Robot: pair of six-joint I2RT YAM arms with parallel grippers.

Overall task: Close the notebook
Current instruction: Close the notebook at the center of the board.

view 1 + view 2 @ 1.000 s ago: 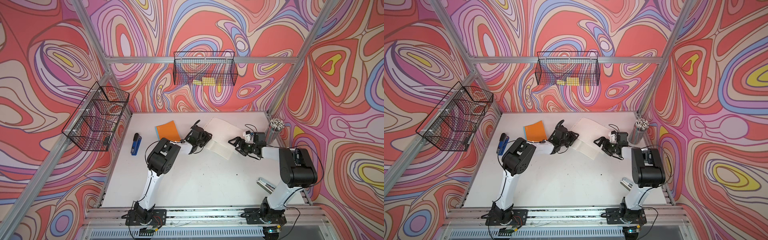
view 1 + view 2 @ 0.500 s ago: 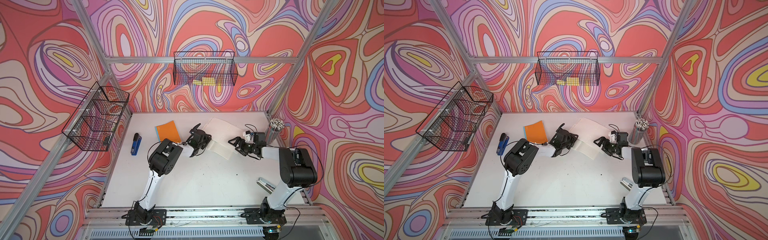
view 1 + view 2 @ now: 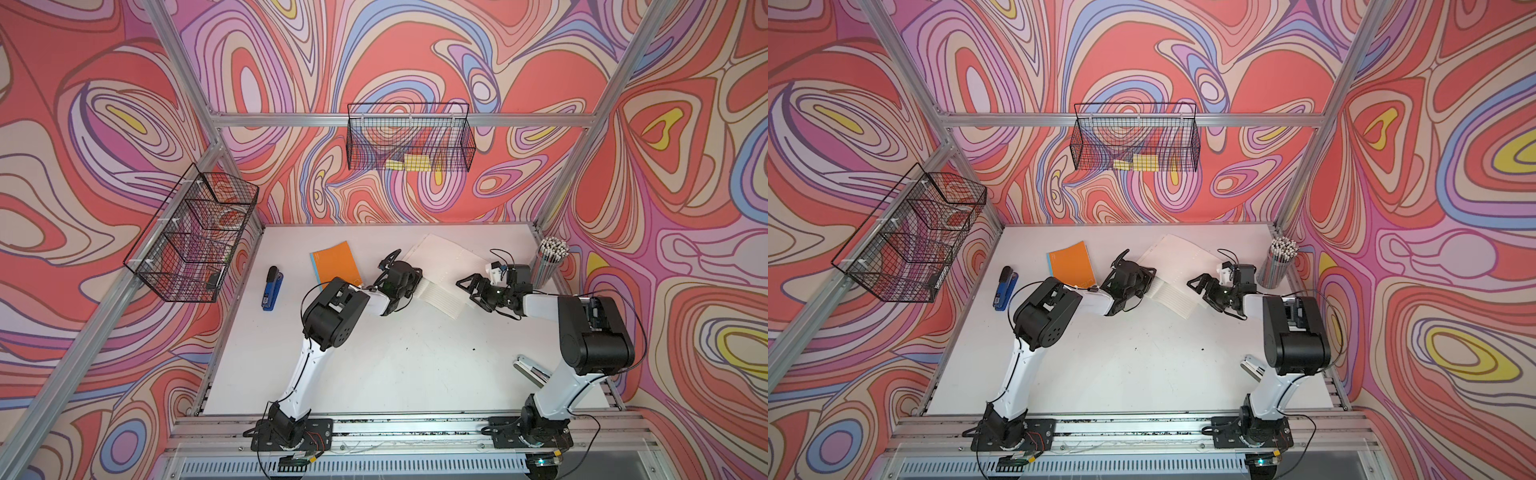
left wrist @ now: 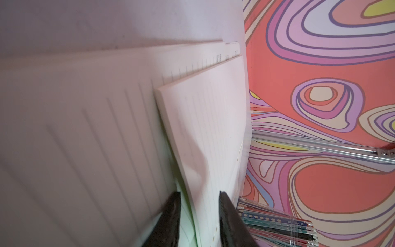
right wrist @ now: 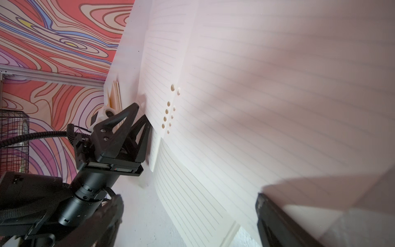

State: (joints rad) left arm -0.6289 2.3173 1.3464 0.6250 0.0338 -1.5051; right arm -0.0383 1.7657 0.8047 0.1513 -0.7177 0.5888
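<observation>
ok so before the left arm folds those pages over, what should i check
1. Notebook closed: not ok, it lies open with lined pages up.
2. Left gripper jaws straddle the lifted page stack: ok.
3. Grip firm on that stack: cannot tell.
4. Right gripper empty, jaws open: ok.
5. Fold path free of the right gripper: cannot tell; it sits at the notebook's opposite edge.
6. Orange booklet and pencil cup apart from the pages: ok.
</observation>
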